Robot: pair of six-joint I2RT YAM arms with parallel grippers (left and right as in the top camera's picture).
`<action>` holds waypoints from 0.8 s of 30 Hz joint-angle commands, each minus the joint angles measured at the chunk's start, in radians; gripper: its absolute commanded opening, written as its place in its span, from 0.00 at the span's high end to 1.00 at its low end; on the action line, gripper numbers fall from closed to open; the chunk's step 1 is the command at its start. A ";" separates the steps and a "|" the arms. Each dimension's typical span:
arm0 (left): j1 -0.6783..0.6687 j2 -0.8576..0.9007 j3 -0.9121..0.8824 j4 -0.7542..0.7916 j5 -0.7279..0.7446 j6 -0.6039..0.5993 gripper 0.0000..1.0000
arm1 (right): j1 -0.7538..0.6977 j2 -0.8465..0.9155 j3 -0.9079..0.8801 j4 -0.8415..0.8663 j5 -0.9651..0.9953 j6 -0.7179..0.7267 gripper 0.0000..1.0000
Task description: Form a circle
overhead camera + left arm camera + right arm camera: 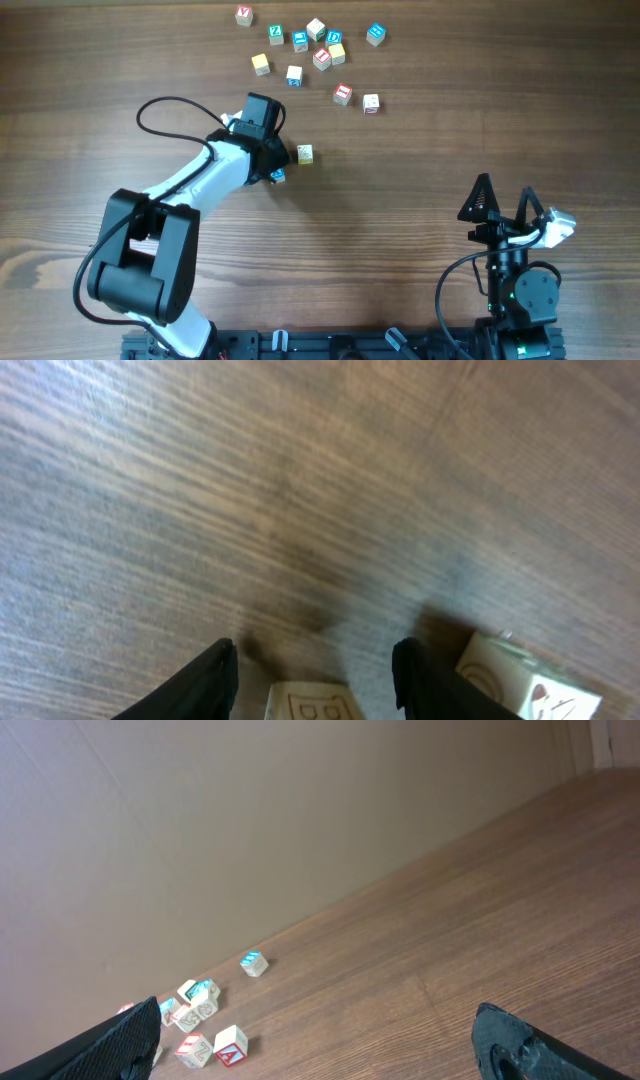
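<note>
Across the wooden tabletop point(420, 120), my left arm point(190, 185) reaches to the middle. My left claw point(277, 168) is half spread astride one cube point(305, 702), gap on either side, gripping nothing. My right claw point(504, 190) hangs wide open and empty at the near right. The circle point(322, 57), five cubes bunched tight, lies at the far edge among loose cubes point(371, 102). A stray cube point(304, 154) sits just beside my left claw.

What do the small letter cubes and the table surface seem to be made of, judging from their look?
Letter cubes: probably wood, matt, with pale cream sides and coloured printed faces. Their sharp square edges support this, though painted plastic is possible. Table: brown wood grain in long streaks, with a slight sheen. Solid wood, veneer or laminate cannot be told apart.
</note>
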 commanded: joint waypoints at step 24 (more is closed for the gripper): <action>-0.036 -0.047 -0.008 -0.121 0.013 0.043 0.93 | -0.004 -0.005 0.000 0.004 0.006 0.004 0.00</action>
